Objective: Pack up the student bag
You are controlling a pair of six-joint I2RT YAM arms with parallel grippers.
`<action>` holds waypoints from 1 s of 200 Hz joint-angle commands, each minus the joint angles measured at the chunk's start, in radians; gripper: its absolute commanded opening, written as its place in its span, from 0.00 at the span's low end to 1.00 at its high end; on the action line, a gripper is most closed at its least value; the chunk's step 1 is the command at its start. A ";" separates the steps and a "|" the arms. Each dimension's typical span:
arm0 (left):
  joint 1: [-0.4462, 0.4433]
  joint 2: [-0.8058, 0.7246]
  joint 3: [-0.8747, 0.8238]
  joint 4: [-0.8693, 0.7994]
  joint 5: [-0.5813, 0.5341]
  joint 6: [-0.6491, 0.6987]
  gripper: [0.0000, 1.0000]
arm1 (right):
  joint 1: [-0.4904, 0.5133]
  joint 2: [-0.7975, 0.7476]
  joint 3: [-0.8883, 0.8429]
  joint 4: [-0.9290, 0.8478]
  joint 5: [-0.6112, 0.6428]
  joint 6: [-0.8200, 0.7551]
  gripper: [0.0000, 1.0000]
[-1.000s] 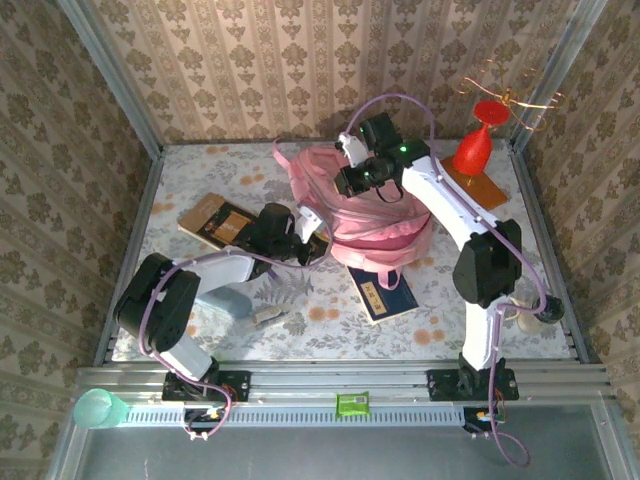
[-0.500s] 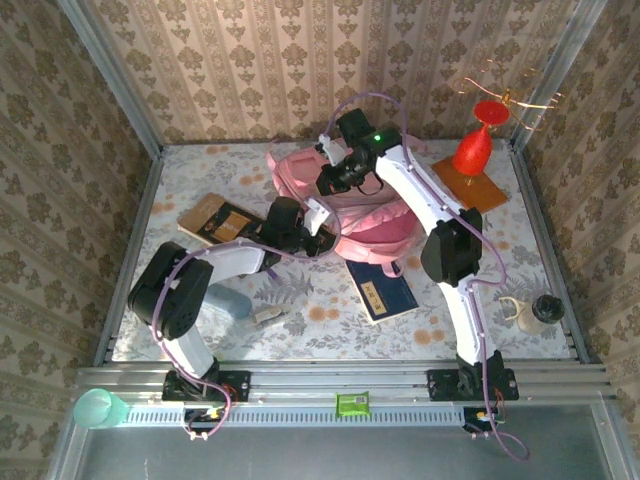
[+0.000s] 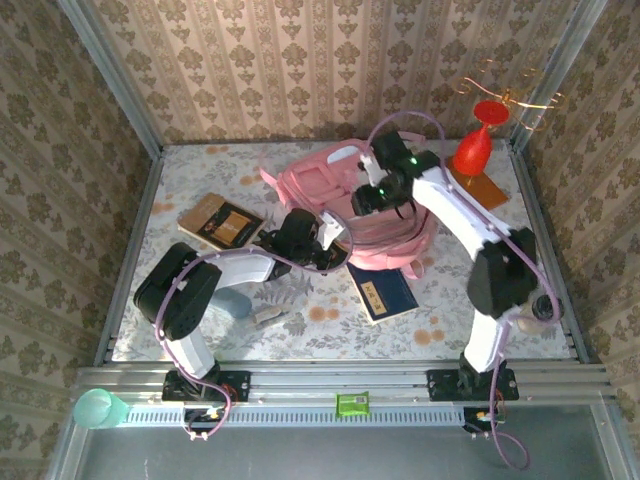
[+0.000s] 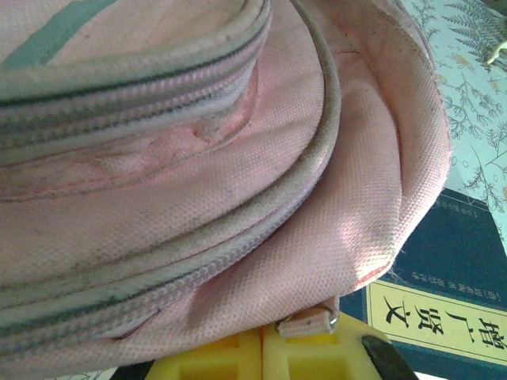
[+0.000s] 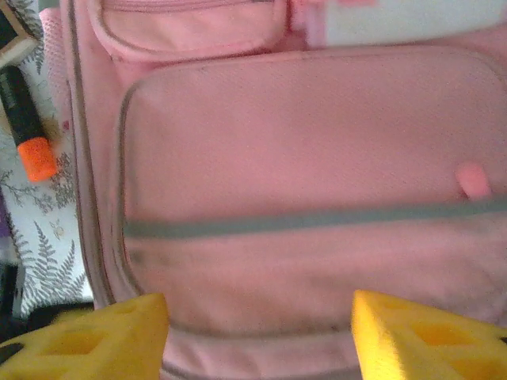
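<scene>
1. The left end effector [image 3: 328, 250] is clenched, its yellow fingers [image 4: 214, 360] pressed together against the near lower edge of the student bag [image 3: 310, 185].
2. In the left wrist view, a small zip pull [image 4: 307, 322] with a metal ring lies right at the tips of those fingers. Whether it is pinched between them cannot be told.
3. Beyond the left end effector, the pink fabric of the student bag [image 4: 198, 182] bulges, with grey piped seams and zip lines running across it.
4. To the right of the left end effector, a dark blue book [image 4: 444, 293] with a yellow label lies on the floral surface [image 4: 475, 119], partly under the bag's edge.
5. The right end effector [image 3: 372, 197] is released, its two yellow fingers [image 5: 103, 336] standing wide apart with nothing between them.
6. It hangs directly over the student bag [image 5: 301, 158], a flat front pocket with a grey stripe lying beneath the gap.
7. To the left of the right end effector, beside the bag, a black marker [image 5: 24, 119] with an orange cap lies on the surface.
8. In the top view, the bag lies at the middle back of the surface [image 3: 330, 320], under the right end effector and just beyond the left one.
</scene>
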 commanded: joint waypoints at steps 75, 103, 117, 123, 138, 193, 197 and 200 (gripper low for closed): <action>-0.008 0.004 0.003 0.025 -0.011 -0.039 0.00 | -0.231 -0.420 -0.792 0.492 -0.120 0.384 0.89; -0.017 -0.002 0.007 0.015 -0.012 -0.034 0.00 | -0.241 -0.335 -0.835 0.657 -0.173 0.482 0.84; -0.023 -0.004 0.012 0.001 -0.006 -0.026 0.00 | -0.245 -0.312 -0.869 0.764 -0.218 0.536 0.68; -0.026 -0.003 0.017 -0.007 -0.004 -0.023 0.00 | -0.244 -0.303 -0.875 0.792 -0.230 0.552 0.57; -0.034 0.001 0.032 -0.030 0.004 -0.017 0.00 | -0.232 -0.296 -0.900 0.851 -0.238 0.597 0.35; -0.066 0.020 0.079 -0.019 0.071 -0.038 0.00 | -0.144 -0.365 -0.989 0.991 -0.149 0.725 0.05; -0.067 0.018 0.079 -0.012 0.086 -0.042 0.00 | -0.140 -0.368 -0.991 0.989 -0.138 0.727 0.05; -0.066 0.016 0.077 -0.009 0.094 -0.045 0.00 | -0.137 -0.371 -0.992 0.988 -0.130 0.727 0.05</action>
